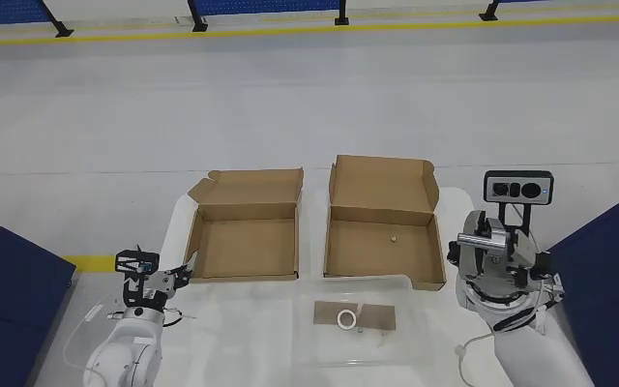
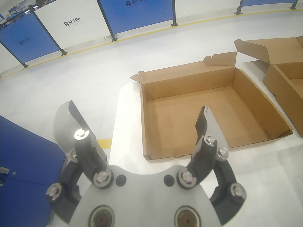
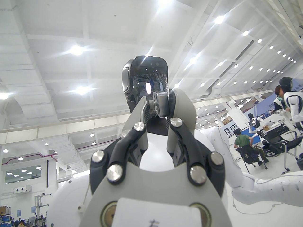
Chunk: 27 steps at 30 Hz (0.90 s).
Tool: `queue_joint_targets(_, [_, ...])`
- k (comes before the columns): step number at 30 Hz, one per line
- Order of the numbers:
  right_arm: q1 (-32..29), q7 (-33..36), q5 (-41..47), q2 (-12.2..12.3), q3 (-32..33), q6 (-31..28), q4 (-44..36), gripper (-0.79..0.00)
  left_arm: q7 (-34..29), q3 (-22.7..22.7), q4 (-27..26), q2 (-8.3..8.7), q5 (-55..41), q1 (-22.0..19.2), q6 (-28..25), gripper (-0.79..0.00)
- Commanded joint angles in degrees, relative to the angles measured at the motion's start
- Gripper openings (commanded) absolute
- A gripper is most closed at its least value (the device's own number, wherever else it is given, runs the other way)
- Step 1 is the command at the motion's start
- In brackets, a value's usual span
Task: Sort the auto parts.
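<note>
Two open cardboard boxes stand side by side on the white table: the left box (image 1: 247,247) (image 2: 203,116) holds nothing, and the right box (image 1: 382,242) (image 2: 286,76) holds one small part (image 1: 393,238). Near the front, a flat cardboard piece (image 1: 372,315) carries a white ring (image 1: 345,318) and a tiny part (image 1: 361,329). My left gripper (image 1: 184,273) (image 2: 137,107) hangs open with nothing between its fingers, just off the left box's near left corner. My right gripper (image 1: 494,244) (image 3: 158,106) is held up beside the right box, pointing upward, shut on a small grey metal part (image 3: 161,106).
The table's rounded left edge (image 2: 116,124) lies under the left gripper. Both boxes' lids (image 1: 253,186) stand open at the far side. Blue panels (image 2: 26,157) flank the table on both sides. A clear plastic tray lies between the boxes and the front edge.
</note>
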Motion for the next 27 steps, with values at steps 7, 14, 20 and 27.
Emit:
queue_joint_targets(7, [0.0, 0.0, 0.0, 0.0, 0.0, 0.0, 0.0, -0.785, 0.0, 0.0, 0.0, 0.0, 0.0, 0.0, 0.0, 0.0])
queue_joint_targets(14, [0.0, 0.0, 0.0, 0.0, 0.0, 0.0, 0.0, -0.785, 0.0, 0.0, 0.0, 0.0, 0.0, 0.0, 0.0, 0.0])
queue_joint_targets(20, [-0.4, -1.2, -6.9, 0.2, 2.1, 2.4, -0.1, -0.785, 0.0, 0.0, 0.0, 0.0, 0.0, 0.0, 0.0, 0.0])
queue_joint_targets(27, [-4.6, -0.2, -18.8, 0.9, 9.1, 6.5, -0.7, -0.785, 0.0, 0.0, 0.0, 0.0, 0.0, 0.0, 0.0, 0.0])
